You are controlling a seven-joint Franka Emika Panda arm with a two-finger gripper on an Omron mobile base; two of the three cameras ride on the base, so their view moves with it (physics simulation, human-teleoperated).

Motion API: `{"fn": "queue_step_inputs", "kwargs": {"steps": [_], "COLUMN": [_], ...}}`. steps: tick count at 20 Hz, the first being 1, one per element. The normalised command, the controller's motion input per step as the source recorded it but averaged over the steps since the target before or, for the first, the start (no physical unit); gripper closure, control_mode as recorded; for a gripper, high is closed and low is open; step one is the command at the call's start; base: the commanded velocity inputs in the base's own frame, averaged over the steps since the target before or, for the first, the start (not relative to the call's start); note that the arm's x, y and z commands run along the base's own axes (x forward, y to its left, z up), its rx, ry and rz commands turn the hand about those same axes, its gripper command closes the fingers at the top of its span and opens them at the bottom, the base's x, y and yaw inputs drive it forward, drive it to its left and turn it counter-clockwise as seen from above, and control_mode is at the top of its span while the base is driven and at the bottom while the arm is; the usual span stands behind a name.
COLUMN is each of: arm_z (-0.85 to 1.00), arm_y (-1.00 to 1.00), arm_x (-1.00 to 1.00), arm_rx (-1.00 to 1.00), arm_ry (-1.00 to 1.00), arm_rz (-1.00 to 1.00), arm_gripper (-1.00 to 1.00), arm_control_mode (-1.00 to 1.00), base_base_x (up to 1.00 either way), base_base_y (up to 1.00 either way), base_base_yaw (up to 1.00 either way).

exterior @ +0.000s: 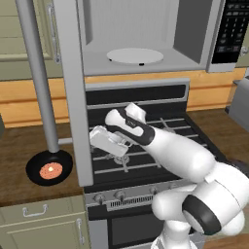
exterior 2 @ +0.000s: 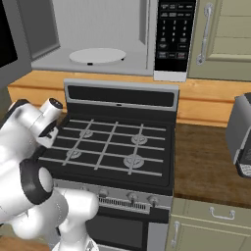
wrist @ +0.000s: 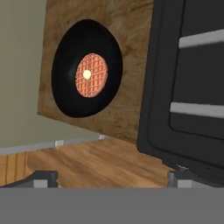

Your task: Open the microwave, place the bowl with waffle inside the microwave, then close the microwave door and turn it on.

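The gripper stood spread wide and held nothing, hanging over the left side of the black stove with its open end turned toward the counter on the left. In the hand view its finger tips rose at the bottom edge, well apart from each other, with the bowl ahead and clear of them.

The bowl sat on the counter to the left of the stove, the waffle lying flat in its middle. It was near the gripper but not touching it, lower and further left, beyond the edge of the open microwave door.

That door hung swung out, its long bar handle slanting down toward the bowl, and the microwave showed its bare white turntable plate. So the opening looked done. Judging from this, grasping the bowl, setting it inside, shutting the door and pressing the keypad all remained.
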Motion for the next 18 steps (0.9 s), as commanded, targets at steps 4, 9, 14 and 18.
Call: {"fn": "queue_step_inputs", "kwargs": {"steps": [4, 9, 14, 18], "arm_z": [-0.09, -0.06, -0.07, -0.20], "arm_y": [0.81, 0.34, 0.00, 0.00], "arm_x": [0.12, 0.40, 0.47, 0.37], "arm_rx": [0.00, 0.00, 0.00, -0.03], "arm_ry": [-0.04, -0.01, 0.00, 0.11], "arm_rz": [0.00, 0.00, -0.02, -0.07], "arm_gripper": [-1.00, -1.00, -1.00, -1.00], "arm_control_mode": [-1.00, -1.00, -1.00, -1.00], "base_base_x": [0.00, 0.00, 0.00, 0.00], "base_base_y": [0.00, 0.00, 0.00, 0.00], "base_base_yaw": [0.00, 0.00, 0.00, 0.00]}}
